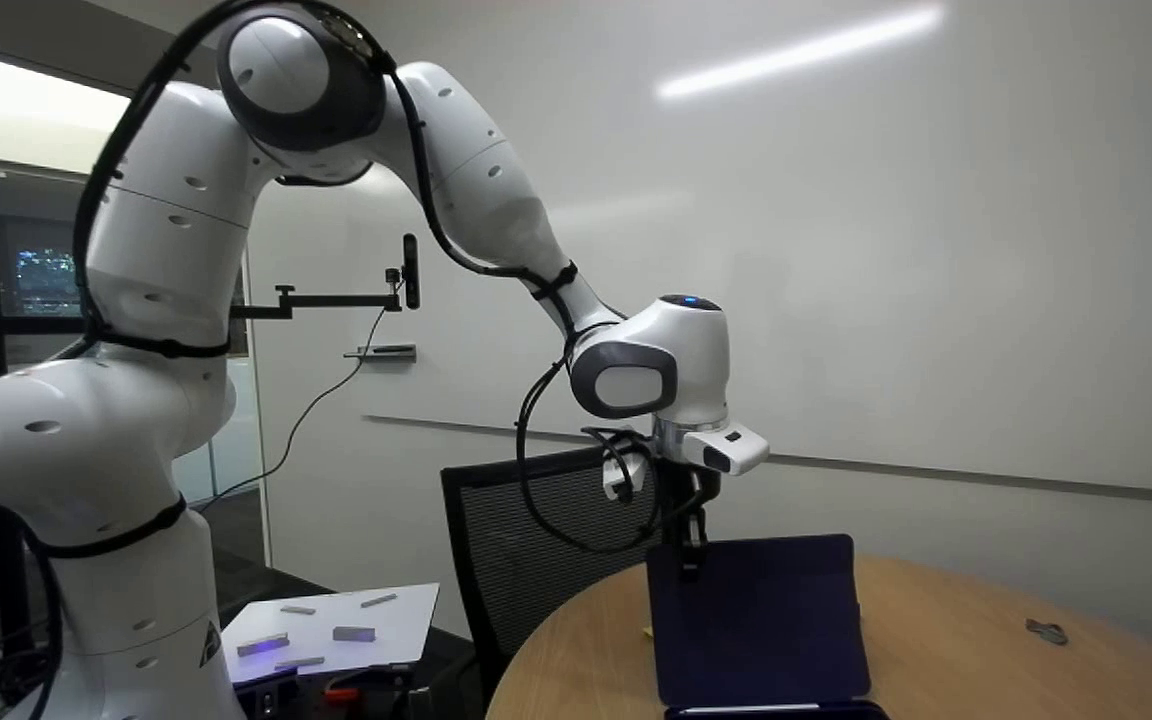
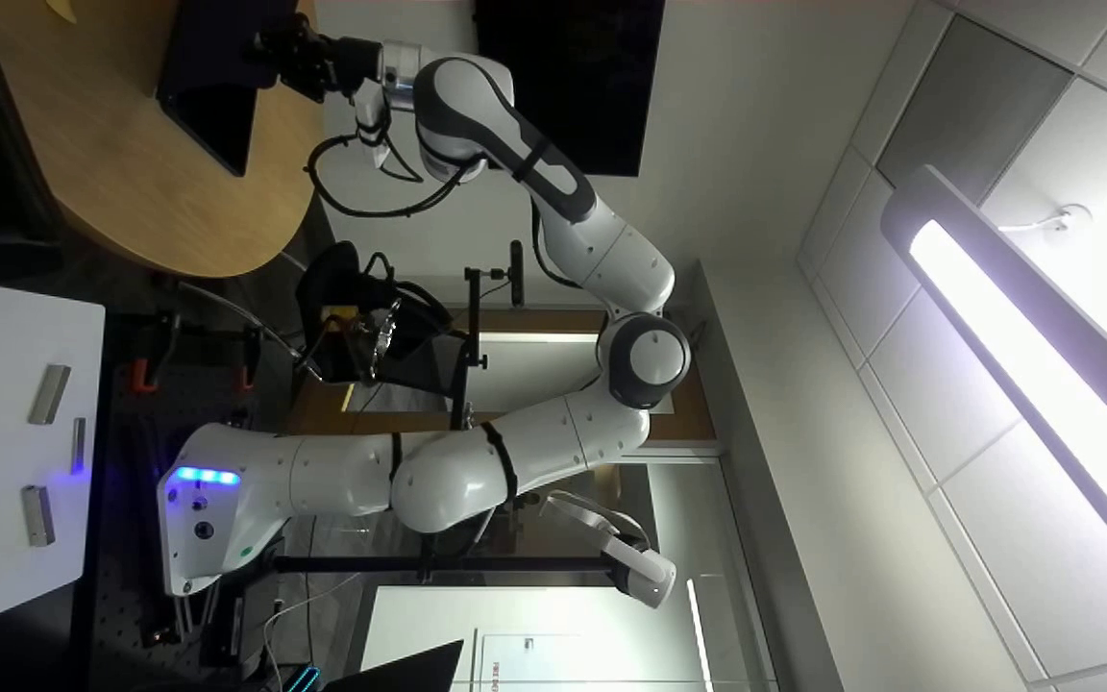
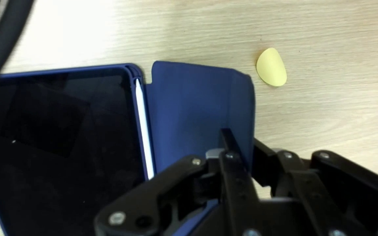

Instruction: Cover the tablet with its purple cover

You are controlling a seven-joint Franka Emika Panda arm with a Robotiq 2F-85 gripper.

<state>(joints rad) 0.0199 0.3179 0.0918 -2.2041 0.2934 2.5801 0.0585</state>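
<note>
The purple cover (image 3: pixel 189 105) is a thin dark blue panel hinged along one side of the tablet (image 3: pixel 61 147). In an exterior view the cover (image 1: pixel 756 620) stands raised and nearly upright from the tablet's edge. The tablet lies screen up, bare and black, in its blue case. My gripper (image 3: pixel 243 144) is shut on the cover's free edge, with one finger on the inner face and one behind. In an exterior view my gripper (image 1: pixel 693 550) is at the cover's top corner. It also shows in an exterior view (image 2: pixel 270 58), where cover and tablet merge into a dark shape.
A white stylus (image 3: pixel 144 131) sits along the hinge side of the case. A yellow paper piece (image 3: pixel 272 67) lies on the round wooden table (image 1: pixel 946 650). A grey object (image 1: pixel 1046 631) lies farther off. A chair (image 1: pixel 556 540) stands by the table. A white board (image 1: pixel 396 610) holds several blocks.
</note>
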